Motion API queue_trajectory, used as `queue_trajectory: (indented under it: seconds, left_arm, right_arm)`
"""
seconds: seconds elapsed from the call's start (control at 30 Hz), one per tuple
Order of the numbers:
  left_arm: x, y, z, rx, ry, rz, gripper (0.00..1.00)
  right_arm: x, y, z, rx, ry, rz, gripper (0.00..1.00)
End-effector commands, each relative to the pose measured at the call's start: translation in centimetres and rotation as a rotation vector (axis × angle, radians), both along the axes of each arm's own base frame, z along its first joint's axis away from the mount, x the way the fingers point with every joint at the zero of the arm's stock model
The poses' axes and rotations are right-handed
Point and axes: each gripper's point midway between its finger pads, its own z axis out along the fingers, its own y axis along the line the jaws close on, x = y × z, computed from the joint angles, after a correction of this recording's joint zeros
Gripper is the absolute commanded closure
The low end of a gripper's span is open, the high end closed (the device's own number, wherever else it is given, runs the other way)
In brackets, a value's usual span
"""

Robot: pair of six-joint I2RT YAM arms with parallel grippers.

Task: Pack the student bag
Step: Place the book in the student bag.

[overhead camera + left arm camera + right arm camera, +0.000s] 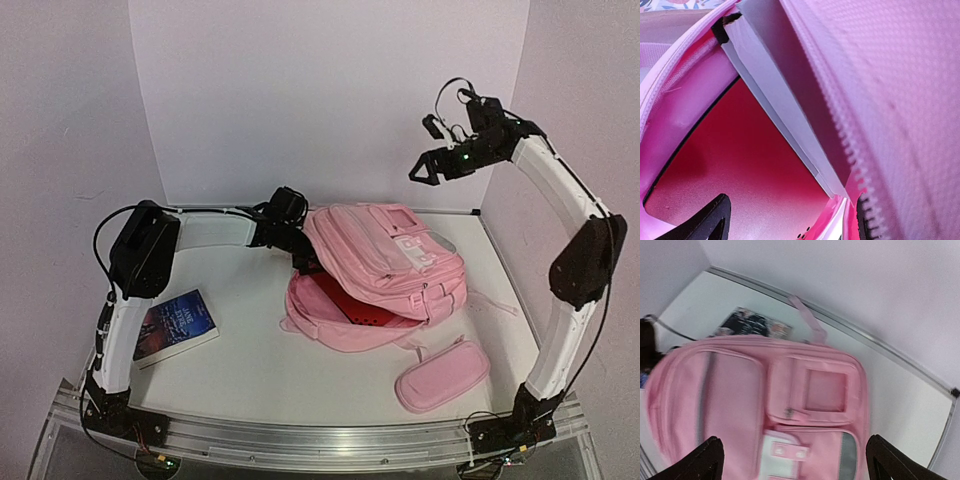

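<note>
Jaws of the left gripper point(790, 220) stand wide apart with nothing between them, set in the open mouth of the student bag point(385, 255). The bag lies flat in the middle of the desk point(250, 370), its long axis slanting from far left to near right and its mouth facing the left arm. Just ahead of the jaws a white-edged book point(785, 115) leans against the red interior point(740, 165). The right gripper point(432, 168) hangs high above the bag's far side, wide open and empty, so the left arm is much the nearer.

Place: robot lab test cell.
Enclosure: plain white panels point(320, 90) wall off a white table point(250, 370).
Mounting: left arm point(115, 340) and right arm point(555, 350) bolted on an aluminium rail point(320, 440).
Wiring: loose black cables point(96, 236) exposed.
Props: student bag point(385, 265) laid out.
</note>
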Motion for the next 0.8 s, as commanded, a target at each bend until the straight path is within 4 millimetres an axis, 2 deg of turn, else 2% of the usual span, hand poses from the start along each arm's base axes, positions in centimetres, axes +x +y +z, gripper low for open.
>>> queue_trajectory:
  seconds: [0.0,0.17,0.33,0.4,0.5,0.77]
  left_arm:
    - [0.6,-1.4,6.4,-0.104,-0.135,-0.047,0.13]
    - [0.5,-1.6,6.3,-0.124,-0.118,-0.043,0.13]
    - [0.3,-1.6,6.3,-0.137,-0.104,-0.041,0.14]
    - [0.2,-1.6,6.3,-0.143,-0.102,-0.040,0.14]
    - [0.1,-1.4,6.5,-0.149,-0.102,-0.037,0.14]
    - [-0.4,-1.0,6.4,-0.156,-0.105,-0.028,0.14]
  right_arm:
    - [-7.2,8.6,2.6,0.006,-0.046,0.216,0.02]
    - [-11.4,15.3,1.8,-0.021,-0.037,0.300,0.02]
    - [-14.5,19.3,-0.1,-0.071,-0.043,0.342,0.06]
    - [-15.9,20.3,-1.3,-0.106,-0.045,0.363,0.08]
    - [-16.8,21.0,-3.7,-0.175,-0.039,0.368,0.13]
    - [-15.8,22.0,-8.6,-0.287,-0.025,0.360,0.20]
